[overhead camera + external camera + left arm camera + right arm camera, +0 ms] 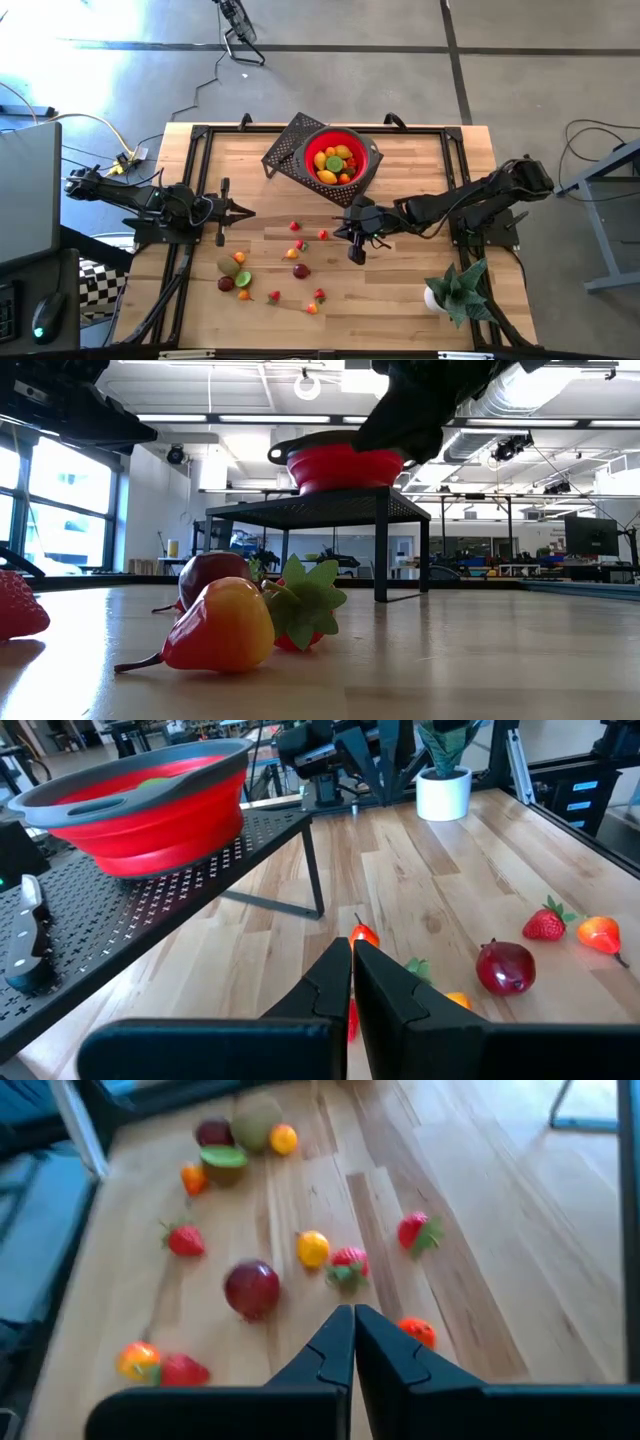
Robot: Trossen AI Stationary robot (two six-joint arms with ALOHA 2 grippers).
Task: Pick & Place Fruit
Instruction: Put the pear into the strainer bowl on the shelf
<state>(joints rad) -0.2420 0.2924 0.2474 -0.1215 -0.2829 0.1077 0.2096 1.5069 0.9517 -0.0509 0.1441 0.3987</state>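
A red bowl (341,160) with several yellow, orange and green fruits in it stands on a black perforated stand (290,150) at the far middle of the table. Several small toy fruits lie loose on the wood, among them a dark red one (301,270), strawberries (274,297) and a brown one (227,266). My left gripper (247,212) is shut and empty above the table's left part, left of the loose fruits. My right gripper (355,252) is shut and empty, hanging over the table just right of the loose fruits (252,1288), in front of the bowl.
A spiky green plant in a white pot (452,292) stands at the near right, close to my right arm. The stand's legs (315,870) reach down to the table beside the fruits. Black frame rails (190,180) run along the table's left and right sides.
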